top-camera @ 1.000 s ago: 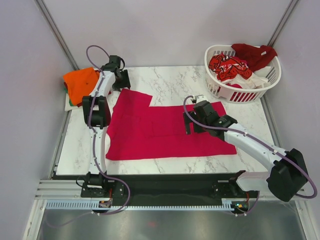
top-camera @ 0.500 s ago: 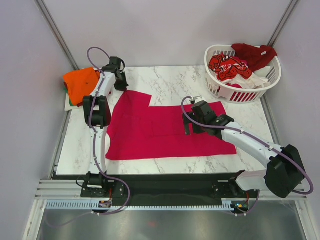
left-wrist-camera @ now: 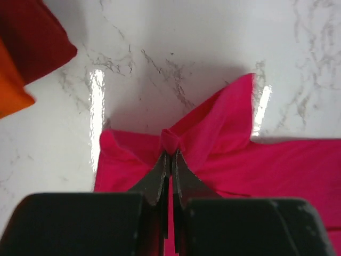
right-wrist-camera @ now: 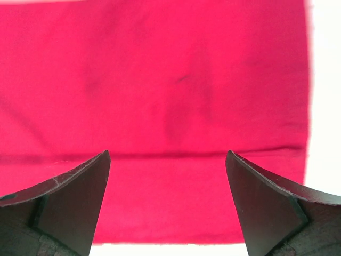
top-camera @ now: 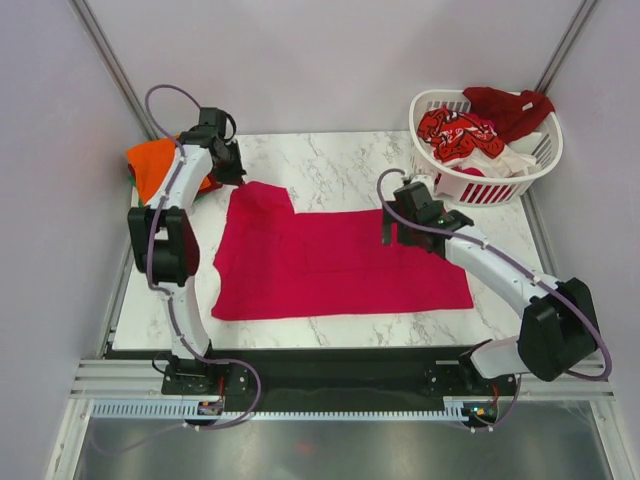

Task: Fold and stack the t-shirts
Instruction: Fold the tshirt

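A plain magenta-red t-shirt (top-camera: 330,265) lies spread flat on the marble table (top-camera: 330,160). My left gripper (top-camera: 239,179) is at the shirt's far left sleeve corner. In the left wrist view the left gripper (left-wrist-camera: 171,153) is shut on a small raised pinch of that magenta t-shirt (left-wrist-camera: 224,133). My right gripper (top-camera: 392,230) hovers over the shirt's far right part, jaws wide open. In the right wrist view the right gripper (right-wrist-camera: 168,160) has only flat magenta t-shirt (right-wrist-camera: 160,80) beneath it and holds nothing.
Folded orange (top-camera: 160,165) and dark red (left-wrist-camera: 37,37) t-shirts lie stacked at the table's far left, close to the left gripper. A white slatted basket (top-camera: 487,187) at the far right holds red-patterned (top-camera: 455,132), dark red (top-camera: 505,105) and white (top-camera: 520,160) t-shirts.
The left gripper has shut on the sleeve corner and risen, lifting a pinch of cloth. The right arm has swung away toward the far right, up to the shirt's far edge.
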Tool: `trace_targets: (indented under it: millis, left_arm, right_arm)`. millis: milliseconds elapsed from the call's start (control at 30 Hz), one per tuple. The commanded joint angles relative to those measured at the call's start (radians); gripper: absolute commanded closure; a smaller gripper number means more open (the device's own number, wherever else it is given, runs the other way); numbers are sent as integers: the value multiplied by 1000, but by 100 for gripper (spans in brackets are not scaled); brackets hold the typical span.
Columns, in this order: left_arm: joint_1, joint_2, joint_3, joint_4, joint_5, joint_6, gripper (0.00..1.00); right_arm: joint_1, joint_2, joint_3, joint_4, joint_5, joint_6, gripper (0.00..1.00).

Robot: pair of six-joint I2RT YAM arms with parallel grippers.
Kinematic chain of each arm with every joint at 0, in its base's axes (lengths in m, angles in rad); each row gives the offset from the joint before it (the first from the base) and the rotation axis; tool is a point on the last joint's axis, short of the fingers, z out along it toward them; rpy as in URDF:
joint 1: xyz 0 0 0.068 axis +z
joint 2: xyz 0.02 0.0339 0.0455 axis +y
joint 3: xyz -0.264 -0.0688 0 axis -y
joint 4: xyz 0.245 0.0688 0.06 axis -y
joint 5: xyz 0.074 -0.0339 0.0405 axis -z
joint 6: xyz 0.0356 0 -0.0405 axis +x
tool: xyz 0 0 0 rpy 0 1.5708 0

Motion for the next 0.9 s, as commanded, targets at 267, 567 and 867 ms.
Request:
trace_targets:
  millis: [267,567,867]
  left_arm:
    - [-3,-353,-249,20,51,11,98]
    - [-11,-359,-286,50,98,3,98]
    - [-9,-379,-304,59,128,-3,98]
  right_arm:
    - [-310,260,116,209,115,73,15]
    - [-384,401,78,529,89,99,28]
    - [-439,518,145,545,97,150,36]
